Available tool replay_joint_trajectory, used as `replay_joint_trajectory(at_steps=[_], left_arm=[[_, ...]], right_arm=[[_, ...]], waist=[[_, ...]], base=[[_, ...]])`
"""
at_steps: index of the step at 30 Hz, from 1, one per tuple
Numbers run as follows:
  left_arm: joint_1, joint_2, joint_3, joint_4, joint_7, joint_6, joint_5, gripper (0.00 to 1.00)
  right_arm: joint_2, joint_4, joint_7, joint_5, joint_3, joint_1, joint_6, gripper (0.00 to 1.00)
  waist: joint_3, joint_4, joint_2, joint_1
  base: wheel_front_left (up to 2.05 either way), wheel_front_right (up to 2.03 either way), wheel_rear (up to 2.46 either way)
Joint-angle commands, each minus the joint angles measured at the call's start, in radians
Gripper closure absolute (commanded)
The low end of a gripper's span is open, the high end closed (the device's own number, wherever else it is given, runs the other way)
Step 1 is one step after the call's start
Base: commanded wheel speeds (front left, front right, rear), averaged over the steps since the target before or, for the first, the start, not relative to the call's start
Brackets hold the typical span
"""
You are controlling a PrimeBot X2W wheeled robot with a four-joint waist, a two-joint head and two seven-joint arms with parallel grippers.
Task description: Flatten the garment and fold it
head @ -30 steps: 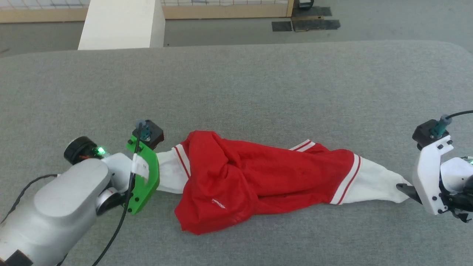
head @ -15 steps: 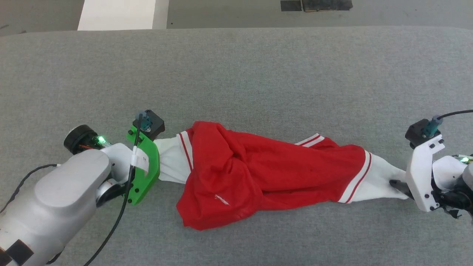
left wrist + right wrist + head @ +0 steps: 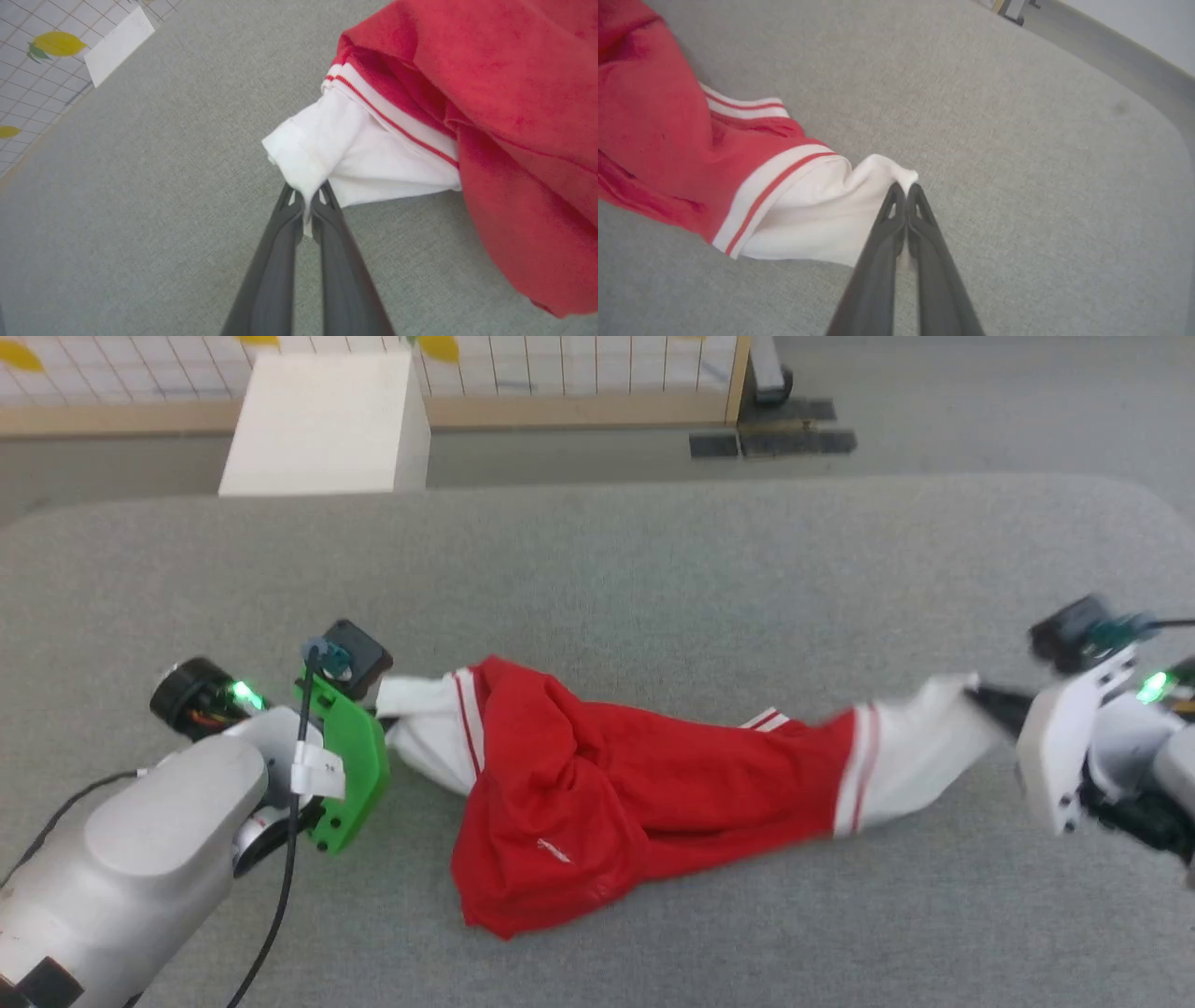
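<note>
The red soft-fabric T-shirt with white, red-striped sleeves (image 3: 607, 793) lies bunched in a long roll on the grey felt-covered desk (image 3: 653, 569), its long axis running from one arm to the other. The left jaws are clenched on the tip of the left white sleeve (image 3: 317, 154), and the right jaws on the right white sleeve (image 3: 822, 214). Each sleeve runs off to the side of its own jaws, so I'd reckon flattening calls for pulling apart along that line.

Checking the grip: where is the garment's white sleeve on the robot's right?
In the head view, the white sleeve lies right of the red body, its tip pinched by the right gripper.
</note>
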Motion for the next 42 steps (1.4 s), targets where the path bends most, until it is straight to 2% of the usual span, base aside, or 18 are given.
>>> replay_joint_trajectory(at_steps=[1,5,10,15,20,25,32,38,42], left_arm=[[-0.017,0.005,0.013,-0.011,-0.031,0.017,0.017,1.00],[-0.057,0.024,0.041,-0.059,-0.091,0.050,0.049,1.00],[-0.137,0.057,0.082,-0.115,-0.150,0.088,0.099,1.00],[-0.241,0.072,0.126,-0.125,-0.200,0.111,0.147,1.00],[-0.358,0.064,0.162,-0.093,-0.245,0.111,0.190,1.00],[-0.503,0.028,0.211,-0.039,-0.296,0.102,0.212,1.00],[-0.757,-0.008,0.279,0.031,-0.374,0.108,0.274,1.00],[-0.940,-0.018,0.343,0.088,-0.440,0.136,0.309,1.00],[-1.017,-0.022,0.373,0.134,-0.461,0.131,0.307,1.00]], right_arm=[[-0.010,-0.015,-0.038,-0.009,-0.016,-0.027,-0.002,1.00],[-0.023,-0.065,-0.104,-0.034,-0.056,-0.060,-0.002,1.00],[-0.001,-0.083,-0.170,-0.081,-0.140,-0.125,-0.002,1.00],[0.063,-0.056,-0.207,-0.160,-0.219,-0.225,-0.002,1.00],[0.130,-0.011,-0.222,-0.225,-0.270,-0.351,-0.002,1.00],[0.175,0.065,-0.220,-0.276,-0.308,-0.521,-0.002,1.00],[0.191,0.164,-0.242,-0.374,-0.378,-0.819,-0.002,1.00],[0.209,0.240,-0.279,-0.467,-0.452,-1.057,-0.002,1.00],[0.221,0.288,-0.301,-0.515,-0.483,-1.153,-0.002,1.00]], waist=[[-0.068,-0.003,0.0000,0.0000],[-0.103,-0.003,0.0000,0.0000],[-0.122,-0.009,0.0000,0.0000],[-0.112,-0.017,0.0000,0.0000],[-0.065,-0.019,0.0000,0.0000],[0.048,-0.008,0.0000,0.0000],[0.259,0.003,0.0000,0.0000],[0.407,0.004,0.0000,0.0000],[0.473,0.002,0.0000,0.0000]], base=[[0.00,0.00,0.00],[0.00,0.00,0.00],[0.00,0.00,0.00],[0.00,0.00,0.00],[0.00,0.00,0.00],[0.00,0.00,0.00],[0.00,0.00,0.00],[0.00,0.00,0.00],[0.00,0.00,0.00]])
